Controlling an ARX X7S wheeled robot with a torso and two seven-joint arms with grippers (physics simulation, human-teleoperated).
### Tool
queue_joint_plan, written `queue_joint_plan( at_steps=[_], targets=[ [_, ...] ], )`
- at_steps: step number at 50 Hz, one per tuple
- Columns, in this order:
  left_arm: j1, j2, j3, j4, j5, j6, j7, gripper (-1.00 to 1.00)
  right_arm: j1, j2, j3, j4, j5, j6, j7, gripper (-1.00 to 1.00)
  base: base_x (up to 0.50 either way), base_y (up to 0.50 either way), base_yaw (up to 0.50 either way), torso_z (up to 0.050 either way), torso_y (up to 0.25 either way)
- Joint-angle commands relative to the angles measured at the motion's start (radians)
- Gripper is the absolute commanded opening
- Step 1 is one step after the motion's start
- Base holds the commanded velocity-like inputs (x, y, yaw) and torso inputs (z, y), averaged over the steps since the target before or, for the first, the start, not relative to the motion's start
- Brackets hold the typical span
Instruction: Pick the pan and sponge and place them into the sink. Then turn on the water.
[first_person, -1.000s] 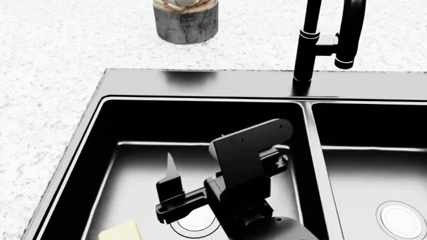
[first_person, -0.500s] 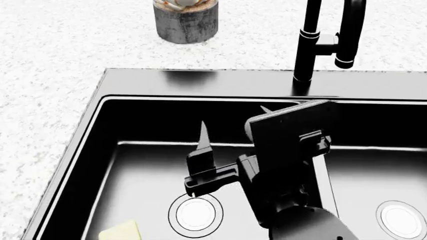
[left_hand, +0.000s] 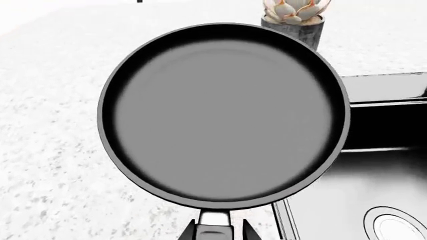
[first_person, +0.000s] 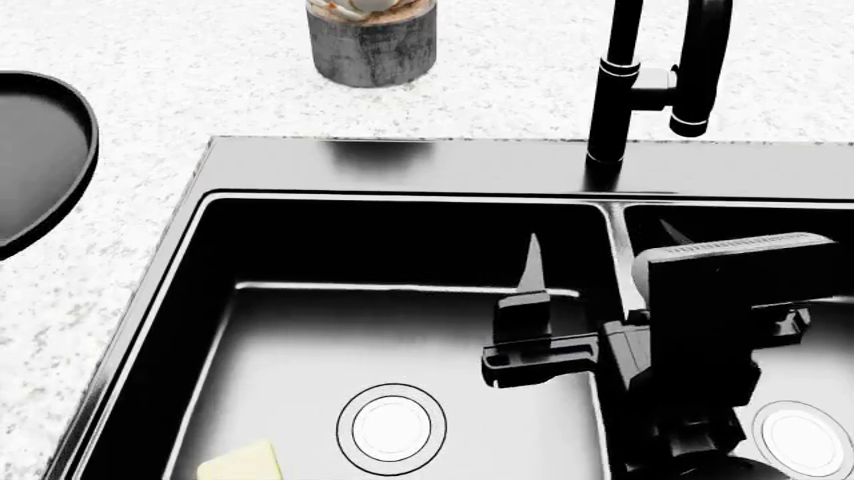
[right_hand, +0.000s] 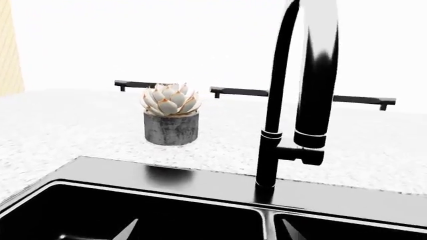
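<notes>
Clamped on the short handle at the near edge of the left wrist view, the left claw (left_hand: 213, 235) holds the pan (left_hand: 223, 116) level above the speckled white counter (left_hand: 60, 125). That pan is round and shallow, with a glossy black rim around a flat, matte dark-grey inside. In the head view only an arc of it shows at the far left edge, over the counter and left of the sink (first_person: 200, 200), not over either basin.

Over the centre divider hangs the right claw (first_person: 601, 250), its two thin, pointed black fingers standing well apart and upward with nothing between them; one tip (first_person: 533, 262) rises over the left basin. The blocky black wrist housing sits just above the right basin.

Glossy black and rectangular, the sink has sharp-cornered walls that throw pale reflections, and a round silver drain (first_person: 391, 427) lies in the left basin floor. The sponge (first_person: 243, 463), a small pale-yellow block with rounded corners, rests on that floor near the front-left corner, apart from the drain.

Behind the divider stands the tall black tap (right_hand: 293, 100), a slim curved tube with a satin sheen. A rough grey cylindrical pot holding a pale succulent (right_hand: 171, 117) sits on the counter behind the left basin.
</notes>
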Motion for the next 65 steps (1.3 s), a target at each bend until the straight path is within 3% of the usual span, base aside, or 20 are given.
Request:
queue_joint_plan(
  at_steps=[1, 10, 12, 30, 44, 65],
  targets=[
    [-0.133, 0.081, 0.097, -0.022, 0.033, 0.037, 0.01, -1.0, -0.054, 0.062, 0.114, -0.058, 0.058, -0.017, -0.005, 1.0, 0.0, 0.0, 0.0, 0.0, 0.0],
    [-0.199, 0.138, 0.203, -0.067, 0.076, 0.067, 0.049, -1.0, -0.091, 0.099, 0.262, -0.095, 0.206, 0.065, 0.035, 1.0, 0.0, 0.0, 0.0, 0.002, 0.001],
    [-0.195, 0.121, 0.202, -0.072, 0.076, 0.073, 0.071, -1.0, -0.077, 0.129, 0.229, -0.11, 0.194, 0.081, 0.014, 1.0, 0.0, 0.0, 0.0, 0.0, 0.005],
    [-0.341, 0.378, 0.501, -0.25, 0.249, 0.19, 0.136, -1.0, -0.117, 0.187, 0.346, -0.18, 0.234, 0.132, 0.105, 1.0, 0.0, 0.0, 0.0, 0.0, 0.002],
    [-0.37, 0.513, 0.722, -0.308, 0.392, 0.273, 0.158, -1.0, -0.137, 0.18, 0.34, -0.186, 0.221, 0.123, 0.117, 1.0, 0.0, 0.0, 0.0, 0.001, 0.001],
    [-0.304, 0.612, 0.851, -0.306, 0.444, 0.306, 0.119, -1.0, -0.193, 0.164, 0.377, -0.176, 0.201, 0.074, 0.122, 1.0, 0.0, 0.0, 0.0, 0.0, 0.002]
  ],
)
